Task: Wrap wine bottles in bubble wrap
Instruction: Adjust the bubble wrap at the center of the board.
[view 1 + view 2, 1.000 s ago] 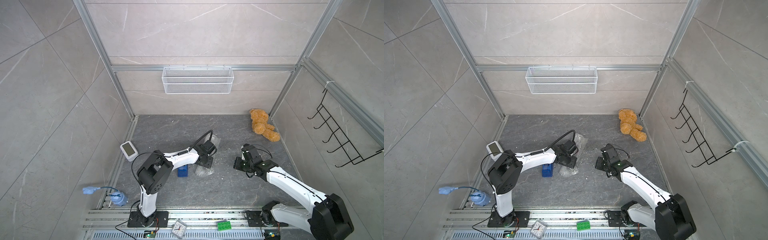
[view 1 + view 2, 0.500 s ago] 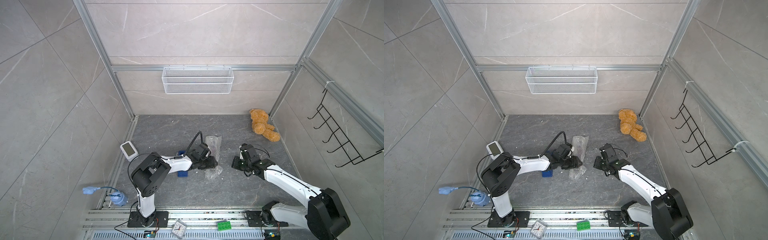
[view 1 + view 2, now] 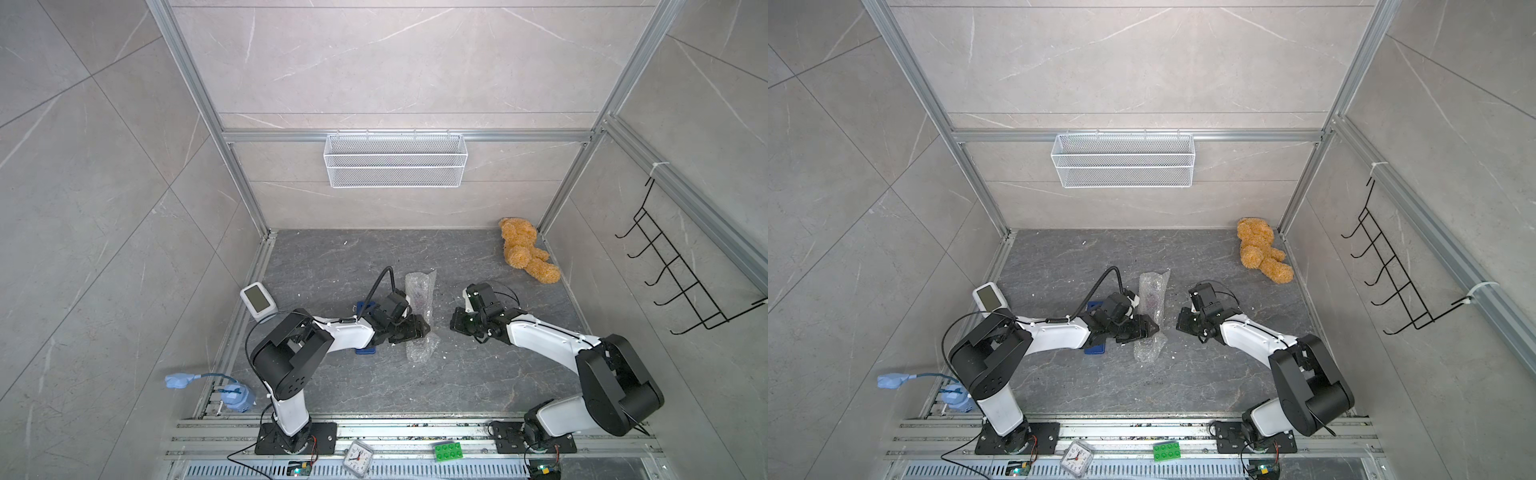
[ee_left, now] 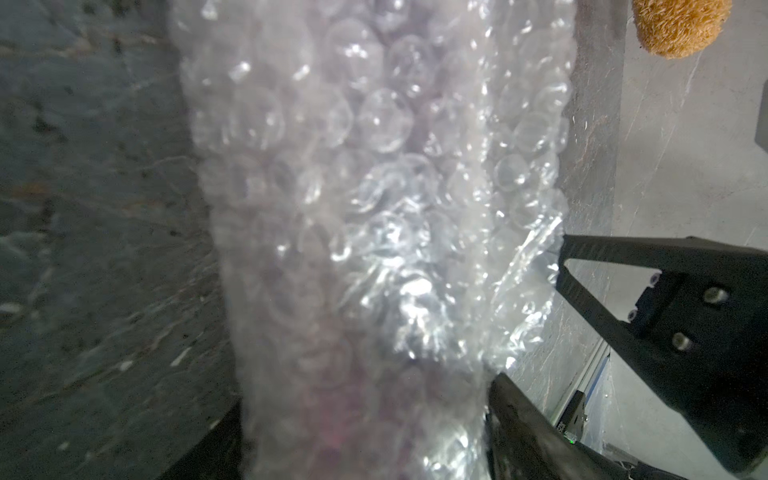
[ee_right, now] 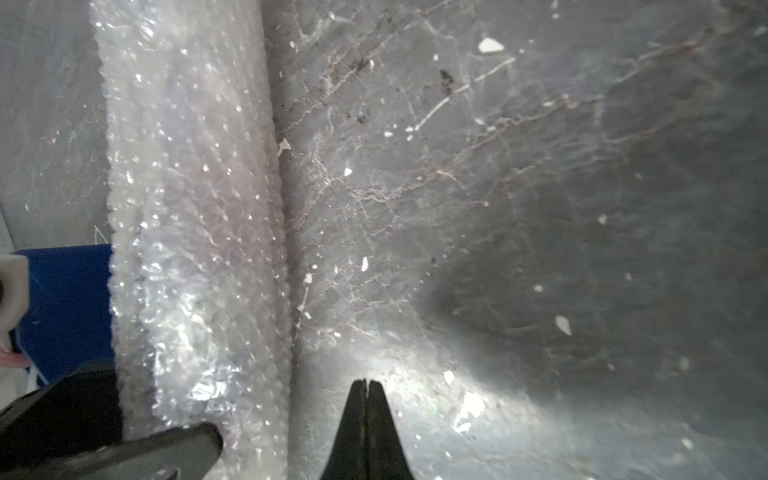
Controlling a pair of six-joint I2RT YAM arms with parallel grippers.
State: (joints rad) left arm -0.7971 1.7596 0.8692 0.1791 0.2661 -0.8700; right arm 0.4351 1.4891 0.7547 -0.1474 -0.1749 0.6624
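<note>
Clear bubbly wrap (image 3: 421,353) rolled long on the tabletop (image 3: 353,266), purple bottle (image 3: 1152,296) dim inside, left tool (image 3: 420,328) astride the roll, grip unclear, right tool (image 5: 365,384) closed, empty

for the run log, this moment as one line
bubble wrap: rolled round wine bottle | left fingers: astride roll | right fingers: shut, clear of roll
</note>
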